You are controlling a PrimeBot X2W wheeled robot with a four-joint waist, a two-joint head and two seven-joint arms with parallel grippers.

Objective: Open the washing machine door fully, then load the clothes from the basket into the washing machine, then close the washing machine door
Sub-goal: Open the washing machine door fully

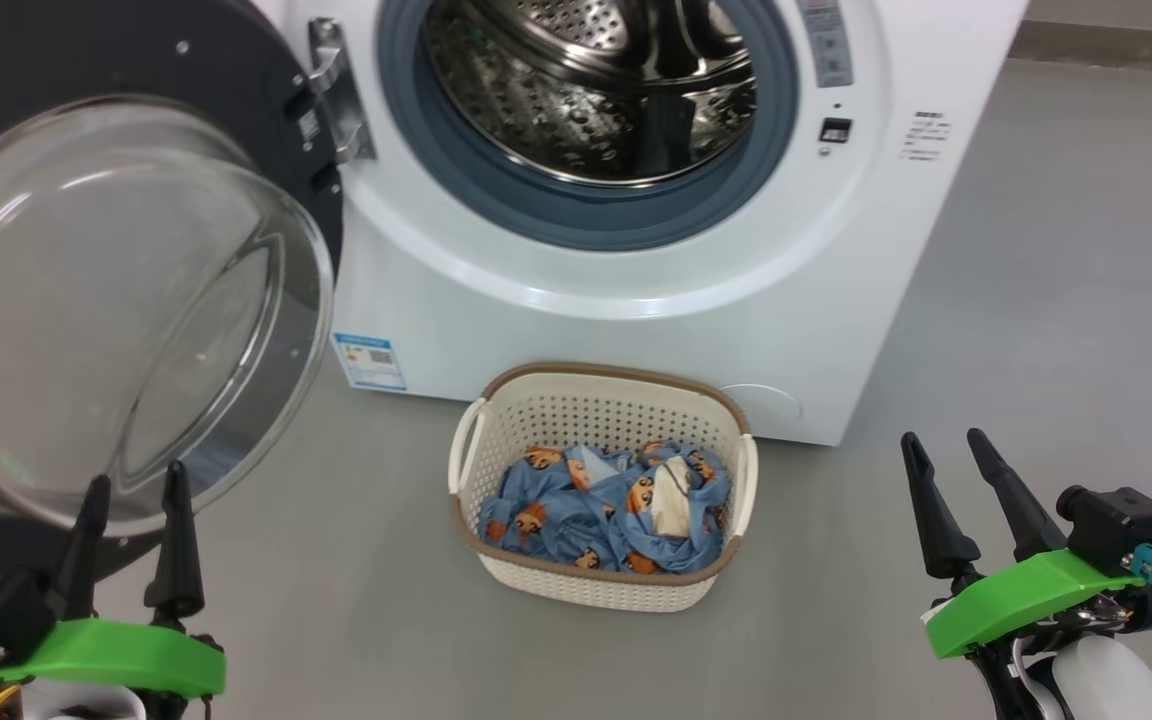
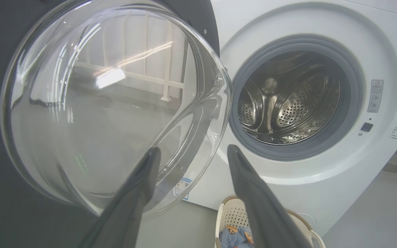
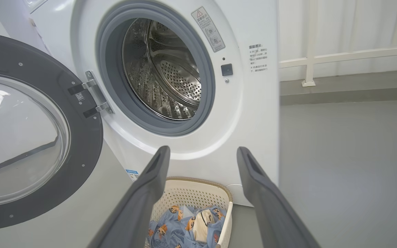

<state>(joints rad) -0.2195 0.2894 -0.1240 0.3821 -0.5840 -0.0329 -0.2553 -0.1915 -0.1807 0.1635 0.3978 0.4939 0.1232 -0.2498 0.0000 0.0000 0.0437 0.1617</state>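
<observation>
Glass-bowled door (image 1: pixel 126 300) open, soft bear-print clothes (image 1: pixel 606 510) in perforated basket (image 1: pixel 596 410), left gripper (image 1: pixel 136 473), right gripper (image 1: pixel 942 435) spread empty

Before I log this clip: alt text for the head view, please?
A white washing machine stands with its door swung open to the left, drum empty; the basket on the floor in front holds the blue clothes. The left jaws and right jaws hang open and empty at the lower corners.

The washing machine (image 3: pixel 253 120) bears a grey warning label (image 3: pixel 208 29) with a triangle sign, small printed lines (image 3: pixel 257 57) to its right, and a blue sticker (image 1: pixel 369 360) left of centre; the wording seems too small to read.
</observation>
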